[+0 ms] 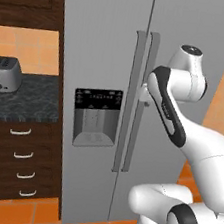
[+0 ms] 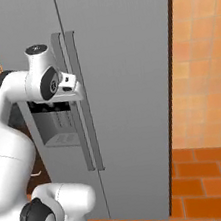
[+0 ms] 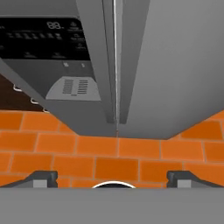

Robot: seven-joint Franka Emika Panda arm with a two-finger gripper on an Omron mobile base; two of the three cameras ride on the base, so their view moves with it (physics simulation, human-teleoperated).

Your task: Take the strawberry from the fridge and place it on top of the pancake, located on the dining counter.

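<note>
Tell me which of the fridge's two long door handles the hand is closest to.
The right-door handle: the open hand hangs in front of it, while the left-door handle stands just beyond, nearer the dispenser.

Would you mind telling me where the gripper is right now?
The open gripper hangs at the fridge's two long handles, at the middle seam between the closed doors, beside the water dispenser.

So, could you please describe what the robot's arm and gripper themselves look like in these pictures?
The arm is made of glossy white, rounded, tube-like segments with dark, nearly black bands and caps at the joints. The top joint has a flat round cap with a dark centre. The gripper has two small dark grey finger tips on a white hand. No cables are visible.
</note>
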